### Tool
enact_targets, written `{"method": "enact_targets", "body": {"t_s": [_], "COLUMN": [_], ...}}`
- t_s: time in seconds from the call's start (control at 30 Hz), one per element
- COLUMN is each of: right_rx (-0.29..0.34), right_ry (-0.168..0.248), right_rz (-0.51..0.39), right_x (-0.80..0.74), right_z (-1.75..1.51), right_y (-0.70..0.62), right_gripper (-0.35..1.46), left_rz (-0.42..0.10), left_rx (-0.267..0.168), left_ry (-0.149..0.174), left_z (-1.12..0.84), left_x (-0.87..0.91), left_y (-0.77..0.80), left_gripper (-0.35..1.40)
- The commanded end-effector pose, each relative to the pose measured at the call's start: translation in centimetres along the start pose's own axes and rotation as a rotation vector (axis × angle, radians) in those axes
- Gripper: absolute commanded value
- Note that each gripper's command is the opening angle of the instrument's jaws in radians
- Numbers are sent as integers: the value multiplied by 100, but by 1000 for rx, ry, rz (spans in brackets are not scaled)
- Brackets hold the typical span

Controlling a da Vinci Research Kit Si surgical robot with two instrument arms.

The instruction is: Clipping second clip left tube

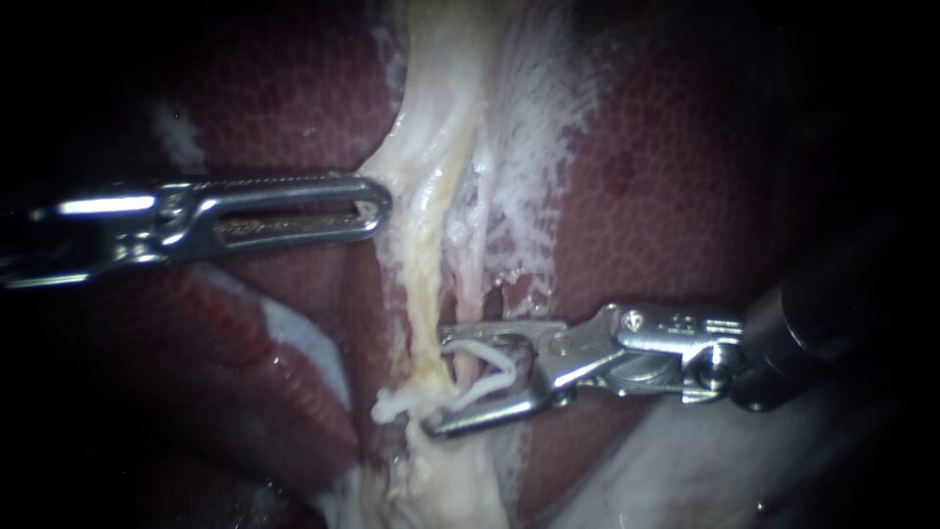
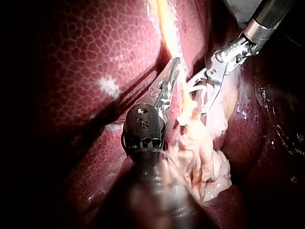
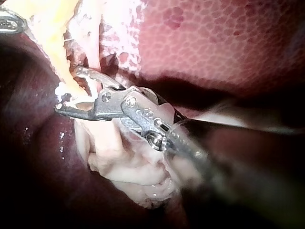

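The left instrument's (image 1: 377, 206) slotted jaws lie closed together, lying level from the left, with their rounded tip touching the left edge of the pale tissue band (image 1: 431, 118); I cannot tell whether any tissue is pinched between them. Dark red liver (image 1: 284, 108) lies under and around the shaft, mottled and wet. Just right of that tip the left tube (image 1: 421, 264), a yellowish strand, runs from the far side toward the near side down the middle of the scene, with a thinner pale strand (image 1: 472, 284) close beside it on the right and frayed white film (image 1: 539, 118) spread farther right over the liver. At the near end of the tube sit the right instrument's (image 1: 436, 380) jaws, standing wide apart and holding a white clip (image 1: 490, 380) between them, each jaw against one leg. The jaw tips reach the left tube, the thinner strand passes down between the jaws, and a white end pokes out past the near jaw tip on the tube's left side. The right shaft leads away to the right. Lumpy pale tissue (image 1: 450, 480) lies nearest.
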Motion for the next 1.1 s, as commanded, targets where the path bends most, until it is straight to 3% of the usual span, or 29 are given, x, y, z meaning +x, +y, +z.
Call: {"method": "enact_targets", "body": {"t_s": [0.03,0.47,1.1], "right_rx": [5,67,78], "right_ry": [0,-7,-13], "right_rz": [0,1,47], "right_x": [2,22,12], "right_z": [0,20,44], "right_y": [-1,-10,4], "right_gripper": [60,58,54], "left_rz": [0,4,5], "left_rx": [0,0,-2], "left_ry": [0,-1,-1], "left_z": [0,5,6], "left_x": [1,7,10], "left_y": [1,8,7], "left_gripper": [-35,-35,-35]}}
